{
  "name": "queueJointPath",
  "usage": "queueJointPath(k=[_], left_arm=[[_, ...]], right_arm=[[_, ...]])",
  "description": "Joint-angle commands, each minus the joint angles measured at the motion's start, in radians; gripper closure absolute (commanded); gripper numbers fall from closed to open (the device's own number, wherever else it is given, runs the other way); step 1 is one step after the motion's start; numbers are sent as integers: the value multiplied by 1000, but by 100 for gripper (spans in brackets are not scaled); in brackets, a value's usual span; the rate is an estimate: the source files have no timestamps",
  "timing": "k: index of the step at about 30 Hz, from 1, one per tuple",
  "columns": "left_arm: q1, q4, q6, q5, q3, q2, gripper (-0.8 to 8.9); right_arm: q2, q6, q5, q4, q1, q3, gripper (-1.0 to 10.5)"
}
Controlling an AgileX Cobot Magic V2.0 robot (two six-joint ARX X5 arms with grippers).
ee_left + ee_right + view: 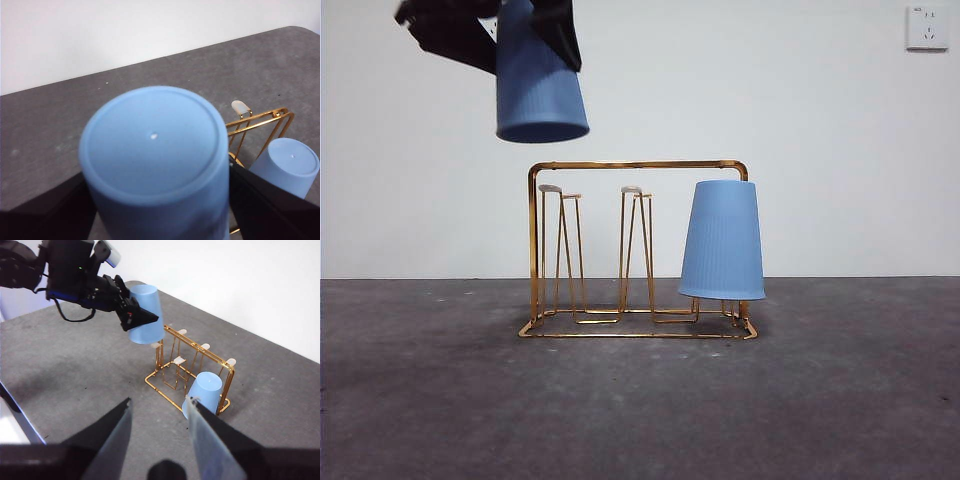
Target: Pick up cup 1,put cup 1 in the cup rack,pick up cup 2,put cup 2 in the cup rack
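An inverted blue cup (722, 240) fills the cup rack's (638, 165) right end; its left and middle pegs (551, 189) stand bare, open from above.

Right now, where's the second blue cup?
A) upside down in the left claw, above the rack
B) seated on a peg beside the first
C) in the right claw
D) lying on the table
A: the left claw holds the second cup mouth-down above the cup rack, while the first cup already sits on a peg.
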Motion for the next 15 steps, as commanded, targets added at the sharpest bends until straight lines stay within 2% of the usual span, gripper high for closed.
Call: queueJointPath(k=[1,15], left_arm=[[9,32,14,6,-5,32,820],[32,74,15,11,-5,185,820]], right_arm=[[-3,16,4,7,0,0,761],[-3,23,30,6,0,0,761]])
